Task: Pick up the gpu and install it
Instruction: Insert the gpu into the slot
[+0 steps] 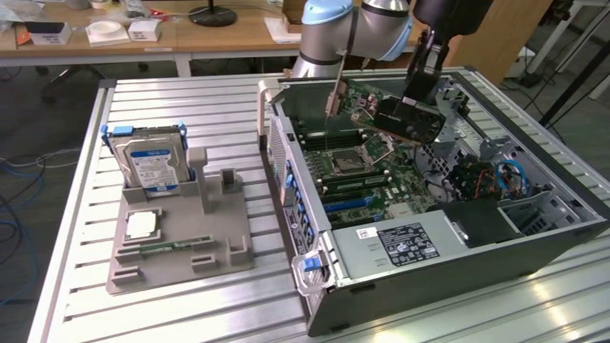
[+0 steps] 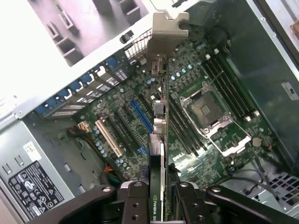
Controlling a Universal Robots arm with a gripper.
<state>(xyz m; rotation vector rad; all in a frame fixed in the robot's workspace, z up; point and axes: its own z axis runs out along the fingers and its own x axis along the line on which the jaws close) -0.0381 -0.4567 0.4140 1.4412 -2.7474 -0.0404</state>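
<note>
Gpu point(image 1: 408, 120), clamped edge-on in the tool point(image 2: 163, 201), hung tilted over the motherboard point(image 1: 348, 168), and we feared its bracket point(image 2: 167, 32) could snag the case wall point(image 2: 135, 46) and its edge miss the blue expansion slot point(image 2: 141, 115).

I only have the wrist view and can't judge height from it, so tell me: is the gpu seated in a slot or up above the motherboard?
Observer: From the exterior view, the gripper holds the gpu in the air above the motherboard, tilted, not in a slot.
Operator: What's on the table beside the case?
Observer: On the exterior view's left, a hard drive stands upright in a grey holder.
</note>
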